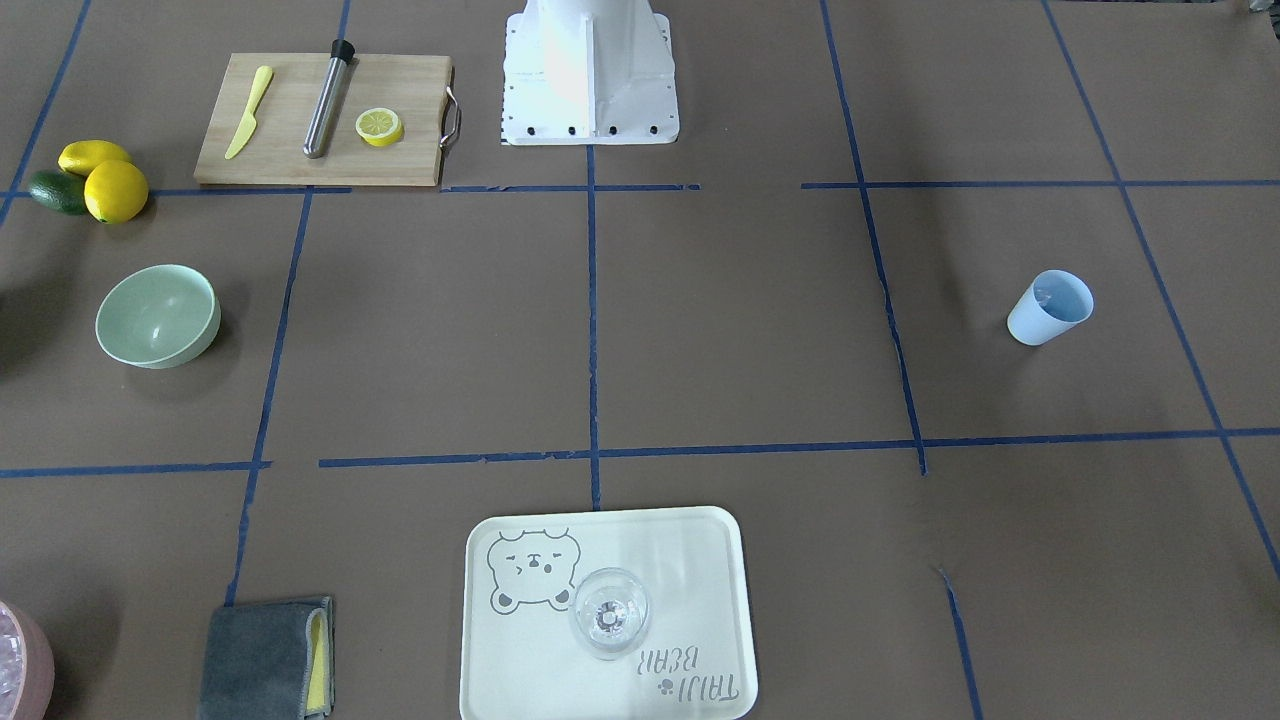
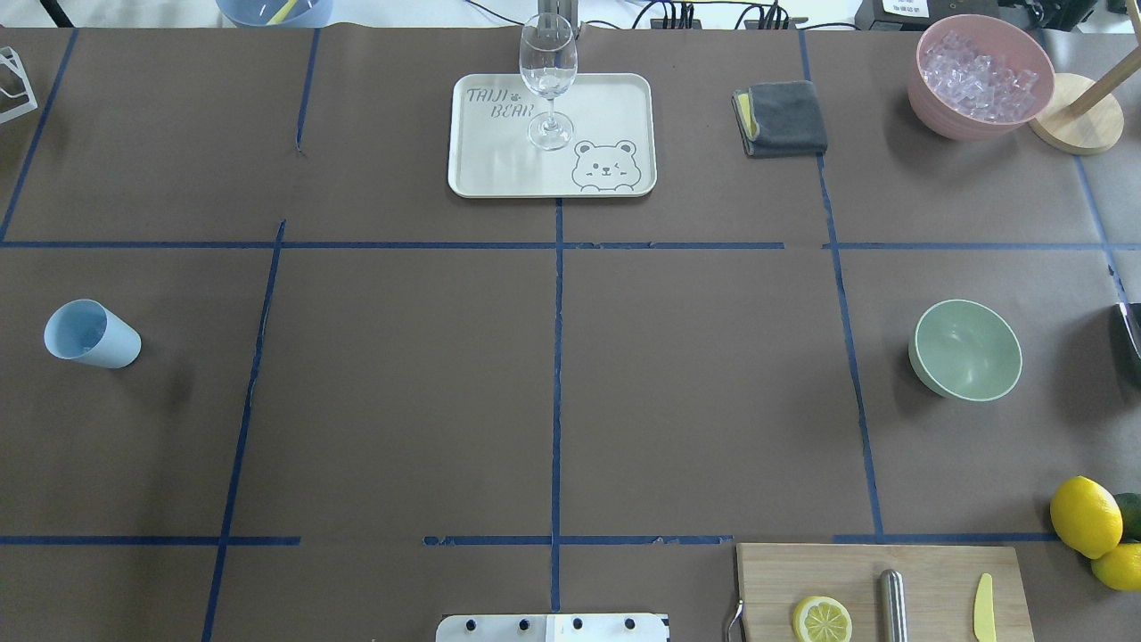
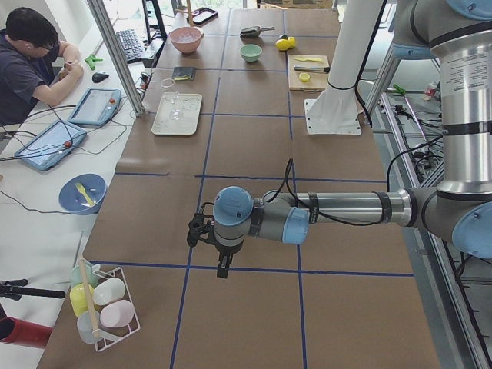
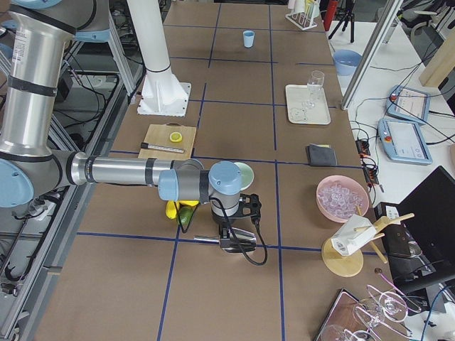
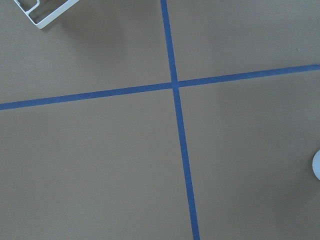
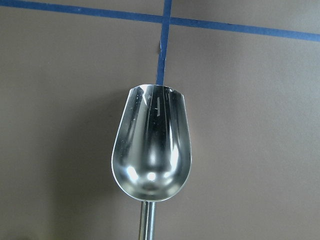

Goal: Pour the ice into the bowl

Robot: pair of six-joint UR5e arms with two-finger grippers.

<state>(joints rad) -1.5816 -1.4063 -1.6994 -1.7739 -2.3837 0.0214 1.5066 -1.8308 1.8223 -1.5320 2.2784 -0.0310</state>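
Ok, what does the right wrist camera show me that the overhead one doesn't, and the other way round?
Only the right wrist view: the shiny steel scoop, close up, its hollow empty, a blue tape crossing beyond its tip. Only the overhead view: the pale mint-green bowl, empty; the clear ice cubes heaped in the pink bowl; the light blue cup; the clear wine glass on the cream tray. A dark sliver at its right edge is too cropped to identify. Both: the brown table with blue tape lines.

Scoop (image 6: 151, 150) polished metal; bowl (image 2: 967, 348) smooth matt; cutting board (image 1: 290, 125) wood.
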